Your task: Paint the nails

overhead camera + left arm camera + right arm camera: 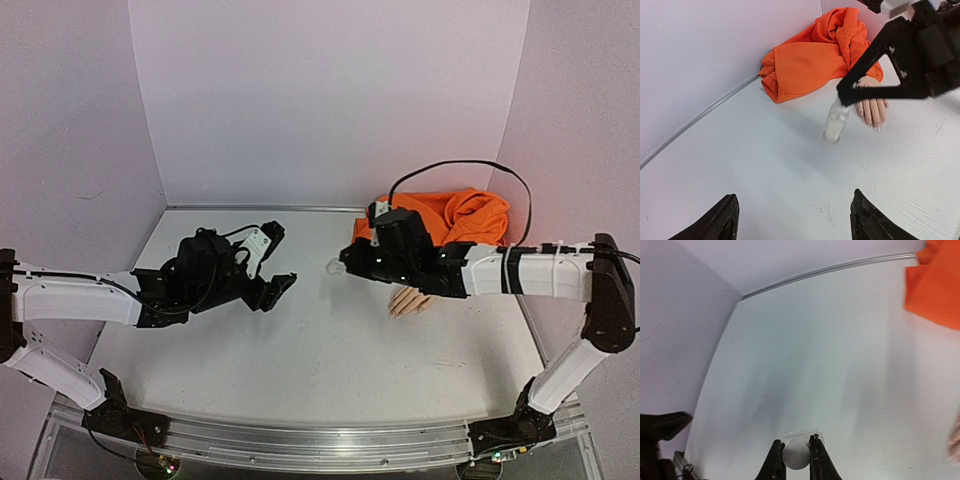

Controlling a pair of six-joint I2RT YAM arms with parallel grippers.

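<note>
right gripper (796, 454) is clamping the bottle (835, 125) by its top; left gripper (795, 217) is hanging open. nails (875, 124) are looking tiny, rigid; the hand (871, 107), likely light, is wanting steadying at its sleeve (810, 60).

On the table (300, 350), far right: bunched sleeve (460, 215) against the back wall, mannequin hand (410, 301) just in front, nails (874, 122) pointing left and toward the near edge. Left of the hand: small bottle (835, 125) between the right gripper's (343, 262) fingers. Further left, well apart: left gripper (280, 258), facing the bottle.
</note>
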